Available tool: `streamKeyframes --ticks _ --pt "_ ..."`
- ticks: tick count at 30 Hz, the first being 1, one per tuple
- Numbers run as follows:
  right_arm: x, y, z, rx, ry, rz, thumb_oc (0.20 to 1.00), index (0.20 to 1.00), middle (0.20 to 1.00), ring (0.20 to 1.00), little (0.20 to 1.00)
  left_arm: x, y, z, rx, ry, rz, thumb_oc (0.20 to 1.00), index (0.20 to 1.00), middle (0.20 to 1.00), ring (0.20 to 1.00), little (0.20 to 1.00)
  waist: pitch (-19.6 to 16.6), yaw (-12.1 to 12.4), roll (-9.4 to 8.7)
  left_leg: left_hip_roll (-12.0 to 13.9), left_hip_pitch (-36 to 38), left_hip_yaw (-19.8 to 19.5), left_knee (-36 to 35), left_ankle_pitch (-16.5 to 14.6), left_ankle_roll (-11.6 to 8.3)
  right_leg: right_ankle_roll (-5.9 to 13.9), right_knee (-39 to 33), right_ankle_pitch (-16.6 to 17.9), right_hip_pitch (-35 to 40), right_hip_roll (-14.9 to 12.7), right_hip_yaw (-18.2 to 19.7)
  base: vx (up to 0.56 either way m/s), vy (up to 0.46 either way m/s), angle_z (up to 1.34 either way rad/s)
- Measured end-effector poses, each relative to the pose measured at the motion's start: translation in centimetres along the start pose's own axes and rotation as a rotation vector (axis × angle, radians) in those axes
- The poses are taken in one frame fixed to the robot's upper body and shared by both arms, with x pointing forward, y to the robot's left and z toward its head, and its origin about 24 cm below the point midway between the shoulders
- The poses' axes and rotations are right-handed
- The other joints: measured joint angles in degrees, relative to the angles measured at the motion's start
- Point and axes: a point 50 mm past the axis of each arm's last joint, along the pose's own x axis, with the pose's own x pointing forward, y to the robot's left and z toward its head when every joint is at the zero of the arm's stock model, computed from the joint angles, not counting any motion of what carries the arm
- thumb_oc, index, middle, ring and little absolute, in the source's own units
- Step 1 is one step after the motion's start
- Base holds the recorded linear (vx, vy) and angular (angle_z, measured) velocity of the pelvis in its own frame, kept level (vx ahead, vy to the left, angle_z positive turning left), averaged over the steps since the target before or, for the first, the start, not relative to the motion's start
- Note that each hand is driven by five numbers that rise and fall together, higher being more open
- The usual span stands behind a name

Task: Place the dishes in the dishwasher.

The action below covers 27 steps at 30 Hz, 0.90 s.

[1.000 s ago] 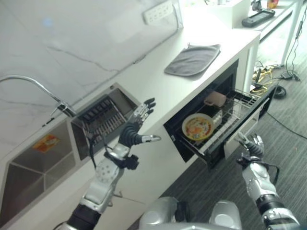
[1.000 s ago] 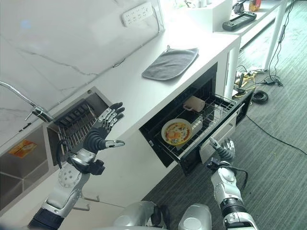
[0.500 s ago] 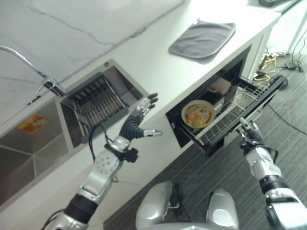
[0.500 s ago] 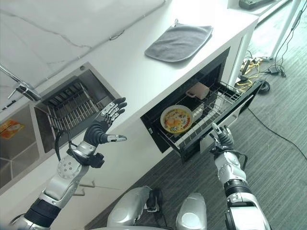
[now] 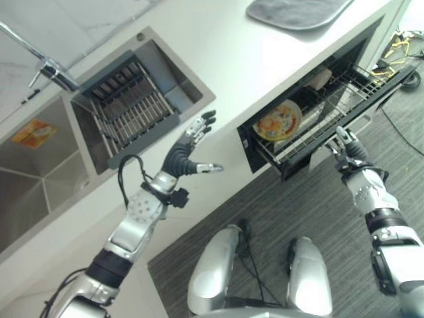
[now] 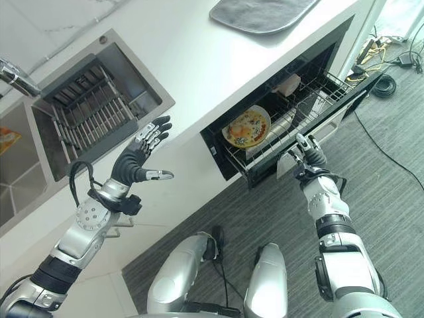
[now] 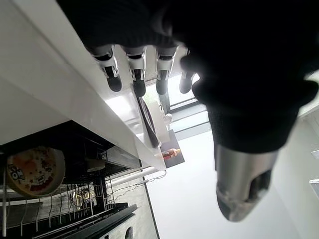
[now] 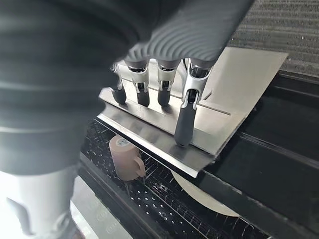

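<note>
The dishwasher drawer stands pulled out under the white counter. In its wire rack a colourful patterned plate stands on edge, and a pale pink mug sits behind it. The mug also shows in the right wrist view, beyond the fingers. My right hand is open, its straight fingers laid against the drawer's metal front panel. My left hand is open and raised in front of the counter edge, holding nothing.
A steel sink with a slatted drainer and a tap lies at the left of the counter. A grey mat lies on the counter above the dishwasher. Cables lie on the grey carpet past the drawer.
The camera has tipped down and shifted. My right hand is still at the drawer's front panel. The left hand stays raised and open.
</note>
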Motion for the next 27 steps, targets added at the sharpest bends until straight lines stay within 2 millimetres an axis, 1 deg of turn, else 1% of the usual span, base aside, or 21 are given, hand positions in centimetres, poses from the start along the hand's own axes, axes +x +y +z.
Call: streamKeyframes --ticks 1,3,5,6,7,9,11,13,16,18,22,23,25,27 --pt "0.1 0.0 0.5 0.015 -0.011 0.022 1.000 1.000 1.000 1.000 1.000 0.3 0.4 0.1 0.018 -0.005 -0.001 1.000 1.000 1.000 1.000 1.000 0.31 0.65 -0.47 -0.06 -0.19 -0.11 -1.43 1.22 0.28 0.00 -1.29 0.90 -0.29 0.09 -0.11 -0.06 -0.020 0.09" --pt "0.2 0.2 0.8 0.032 -0.020 0.034 1.000 1.000 1.000 1.000 1.000 0.3 0.7 0.2 0.035 -0.015 -0.004 1.000 1.000 1.000 1.000 1.000 0.57 1.45 -0.88 0.03 -0.40 -0.17 -2.57 1.70 0.29 0.17 -2.71 1.64 -0.29 0.25 -0.51 -0.11 -0.025 0.02" --pt "0.6 0.8 2.1 0.027 -0.039 0.061 1.000 1.000 1.000 1.000 1.000 1.0 1.2 1.2 0.065 -0.074 -0.008 1.000 1.000 1.000 1.000 1.000 0.77 2.04 -1.19 0.39 -1.99 -1.03 -5.23 3.99 0.36 0.10 -6.44 4.03 -1.19 1.05 -1.59 -0.11 -0.056 0.09" --pt "0.9 1.0 2.5 0.027 -0.041 0.065 1.000 1.000 1.000 1.000 1.000 1.3 1.4 1.5 0.078 -0.087 -0.012 1.000 1.000 1.000 1.000 1.000 0.90 2.42 -1.39 0.41 -2.24 -1.02 -5.80 4.43 0.32 0.14 -7.13 4.58 -1.48 1.19 -1.64 -0.12 -0.087 0.05" --pt "1.0 1.3 2.8 0.019 -0.040 0.071 1.000 1.000 1.000 1.000 1.000 1.3 1.6 1.6 0.090 -0.091 -0.014 1.000 1.000 1.000 1.000 1.000 0.97 2.76 -1.56 0.64 -2.50 -1.09 -6.41 4.81 0.33 0.25 -7.63 4.94 -1.56 1.47 -1.71 -0.09 -0.123 0.00" --pt "1.3 2.0 3.7 -0.018 -0.051 0.097 1.000 1.000 1.000 1.000 1.000 1.6 2.2 2.4 0.127 -0.128 -0.022 1.000 1.000 1.000 1.000 1.000 1.08 3.35 -1.93 1.27 -4.40 -1.97 -6.96 5.13 -0.46 -0.26 -9.23 5.83 -2.60 2.33 -2.88 -0.04 -0.092 0.10" --pt "1.5 2.4 4.0 -0.023 -0.048 0.107 1.000 1.000 1.000 1.000 1.000 1.9 2.4 2.8 0.137 -0.149 -0.026 1.000 1.000 1.000 1.000 1.000 1.15 4.20 -2.64 1.50 -4.97 -2.73 -7.66 6.09 -0.92 -0.65 -10.08 6.30 -2.97 2.75 -3.45 -0.02 -0.065 0.13" --pt "1.8 3.0 4.5 -0.015 -0.057 0.112 1.000 1.000 1.000 1.000 1.000 1.9 2.5 3.0 0.144 -0.161 -0.030 1.000 1.000 1.000 1.000 1.000 1.20 4.71 -2.78 1.55 -5.16 -3.50 -9.17 6.85 -1.21 -0.93 -10.84 6.51 -3.01 2.92 -4.49 -0.02 -0.050 0.14" --pt "2.2 4.4 5.4 -0.014 -0.069 0.148 1.000 1.000 1.000 1.000 1.000 1.9 2.9 3.6 0.171 -0.192 -0.038 1.000 1.000 1.000 1.000 1.000 1.18 5.91 -3.72 1.81 -5.16 -3.94 -11.94 8.67 -1.43 -1.22 -12.90 7.50 -3.34 3.53 -4.99 -0.01 -0.031 0.05" --pt "2.6 5.3 6.3 0.011 -0.085 0.163 1.000 1.000 1.000 1.000 1.000 1.9 3.0 4.4 0.188 -0.234 -0.042 1.000 1.000 1.000 1.000 1.000 1.17 6.41 -3.84 1.97 -5.97 -4.82 -12.78 9.22 -1.54 -1.37 -14.83 8.42 -3.31 4.04 -5.98 -0.01 0.005 0.13" --pt "2.8 6.6 6.6 -0.010 -0.085 0.190 1.000 1.000 1.000 1.000 1.000 1.7 2.7 4.6 0.180 -0.257 -0.056 1.000 1.000 1.000 1.000 1.000 1.16 7.96 -4.07 1.91 -6.11 -5.13 -12.71 9.27 -1.47 -1.28 -15.19 8.48 -2.85 4.07 -6.42 0.01 -0.020 0.07" --pt "2.8 6.5 6.5 -0.011 -0.080 0.184 1.000 1.000 1.000 1.000 1.000 1.6 2.7 4.7 0.183 -0.256 -0.060 1.000 1.000 1.000 1.000 1.000 1.13 8.10 -4.28 1.89 -6.11 -5.16 -12.70 9.27 -1.47 -1.27 -15.24 8.48 -2.80 4.07 -6.47 0.00 -0.062 0.03" --pt "2.8 6.7 6.2 -0.016 -0.070 0.190 1.000 1.000 1.000 1.000 1.000 1.6 2.9 4.9 0.180 -0.256 -0.062 1.000 1.000 1.000 1.000 1.000 1.07 8.25 -5.04 1.99 -6.22 -5.42 -12.76 9.29 -1.55 -1.29 -15.53 8.56 -2.75 4.36 -6.81 -0.01 -0.054 0.02" --pt "2.9 6.8 6.1 -0.018 -0.066 0.190 1.000 1.000 1.000 1.000 1.000 1.7 3.3 5.6 0.199 -0.283 -0.062 1.000 1.000 1.000 1.000 1.000 1.02 8.27 -6.07 2.26 -7.17 -6.52 -12.68 9.30 -2.17 -1.64 -16.91 8.90 -2.75 5.01 -7.75 0.00 -0.019 0.14"
